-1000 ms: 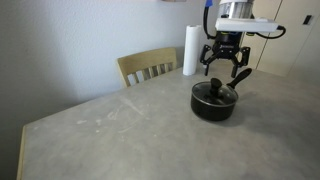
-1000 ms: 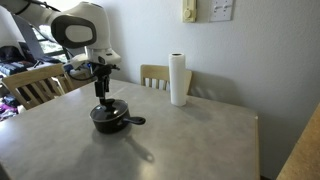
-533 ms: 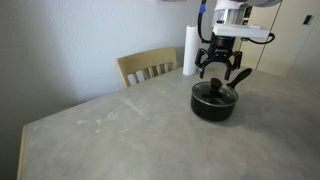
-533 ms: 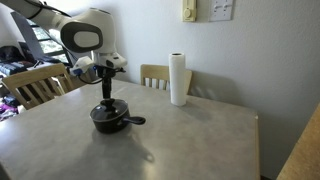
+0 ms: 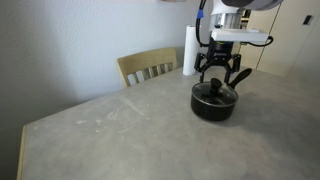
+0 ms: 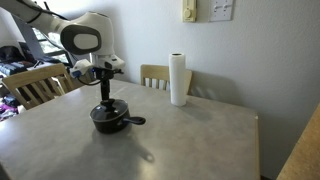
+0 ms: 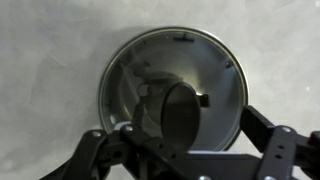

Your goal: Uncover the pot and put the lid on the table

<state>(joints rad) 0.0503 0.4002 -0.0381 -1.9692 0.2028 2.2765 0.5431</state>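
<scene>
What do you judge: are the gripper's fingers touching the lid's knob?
Apart. In the wrist view the open gripper straddles the knob of the lid; glass shows between the knob and the fingers.

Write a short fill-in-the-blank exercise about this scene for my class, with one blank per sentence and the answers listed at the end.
1. The glass lid lies ____ the black pot, not on the table.
2. The gripper hangs over the lid's knob with its jaws ____, holding nothing.
3. Behind the pot, the white paper roll stands ____ on the table.

Missing words: on; open; upright.
</scene>
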